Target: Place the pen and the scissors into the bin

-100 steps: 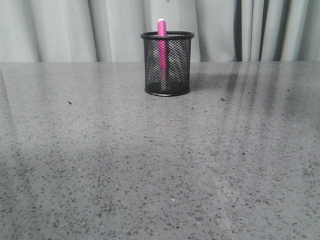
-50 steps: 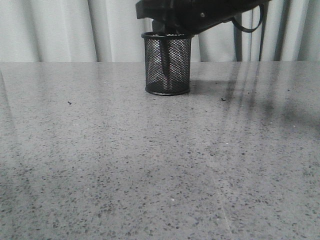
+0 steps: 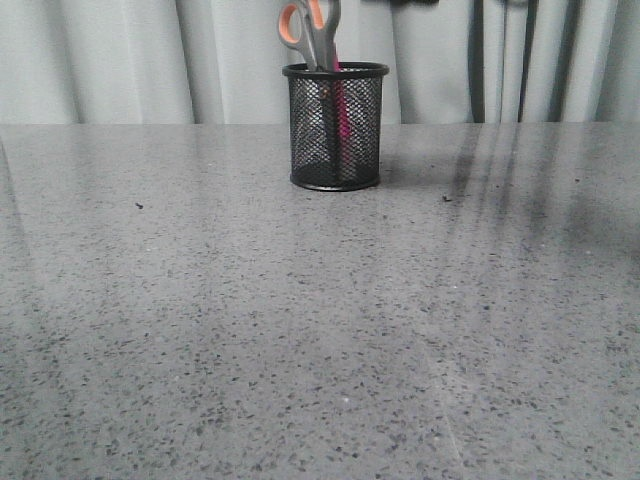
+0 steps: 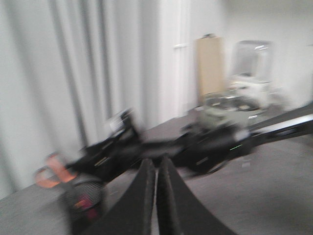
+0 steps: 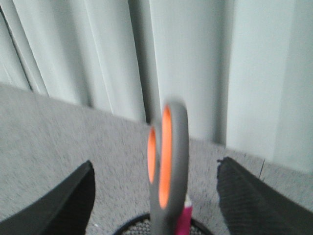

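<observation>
Right end effector (image 5: 156, 196) spread wide, holding nothing; scissors (image 3: 312, 35) upright btwn its fingers, handles up, w/ pen (image 3: 342, 105) in bin (image 3: 335, 126). Left end effector (image 4: 156, 196) pressed together, empty.

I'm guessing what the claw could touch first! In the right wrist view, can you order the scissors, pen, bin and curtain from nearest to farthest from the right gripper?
1. Scissors: handles sticking up between the open right gripper fingers.
2. Pen and bin: both just under the handles, too close to call.
3. Curtain: far behind everything.
</observation>
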You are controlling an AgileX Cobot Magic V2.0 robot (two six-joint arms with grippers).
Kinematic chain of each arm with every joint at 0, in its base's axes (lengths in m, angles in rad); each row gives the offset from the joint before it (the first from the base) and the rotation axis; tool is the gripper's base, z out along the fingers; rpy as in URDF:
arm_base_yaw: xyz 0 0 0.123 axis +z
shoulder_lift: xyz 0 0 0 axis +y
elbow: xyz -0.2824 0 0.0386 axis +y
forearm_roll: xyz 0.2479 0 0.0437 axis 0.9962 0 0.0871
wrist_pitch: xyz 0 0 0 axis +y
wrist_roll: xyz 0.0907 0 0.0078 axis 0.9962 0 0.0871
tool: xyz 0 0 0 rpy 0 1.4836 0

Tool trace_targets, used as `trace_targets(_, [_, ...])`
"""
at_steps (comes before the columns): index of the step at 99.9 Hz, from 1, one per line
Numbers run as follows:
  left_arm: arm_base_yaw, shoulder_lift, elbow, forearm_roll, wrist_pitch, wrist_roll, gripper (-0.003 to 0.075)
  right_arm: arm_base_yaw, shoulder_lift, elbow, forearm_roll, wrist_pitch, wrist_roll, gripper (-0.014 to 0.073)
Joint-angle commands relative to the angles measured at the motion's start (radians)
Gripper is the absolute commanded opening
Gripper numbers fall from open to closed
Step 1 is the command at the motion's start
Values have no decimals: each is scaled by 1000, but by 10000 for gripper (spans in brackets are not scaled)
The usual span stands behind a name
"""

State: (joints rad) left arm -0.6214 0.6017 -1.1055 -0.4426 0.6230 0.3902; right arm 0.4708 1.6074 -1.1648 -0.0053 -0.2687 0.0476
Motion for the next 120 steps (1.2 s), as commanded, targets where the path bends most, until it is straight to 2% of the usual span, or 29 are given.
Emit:
trace_targets(1, [23,-65,19,246,-56,-216,-19,-5,-180,-29,-7,79,-11,287])
trace_targets(4, [28,-94,42,321,-52,-274,-19,-5,-224,-25,-12,183,-11,178])
trace_targets(7, [36,-125,70,393,-49,-327,-19,-5,-270,-14,-34,246,-11,24])
trace_targets(10, [44,-167,110,456,-45,-376,-19,-5,-330,9,-70,286,-11,-75])
trace_targets(18, [60,-266,213,601,-32,-494,-19,3,-484,140,-125,302,-11,-55])
trace_targets(25, [69,-357,312,661,-7,-544,-19,5,-639,276,-134,317,-11,-58])
trace_targets(46, [69,-570,554,661,42,-562,-19,3,-1104,611,-146,542,-11,-58])
trace_targets(64, [69,-617,658,665,7,-562,-19,3,-1403,713,-161,670,-11,-58])
trace_targets(87, [69,-617,689,663,7,-562,-19,3,-1595,768,-203,692,-11,-58])
trace_targets(120, [69,-617,689,663,7,-562,-19,3,-1624,768,-203,692,-11,-58])
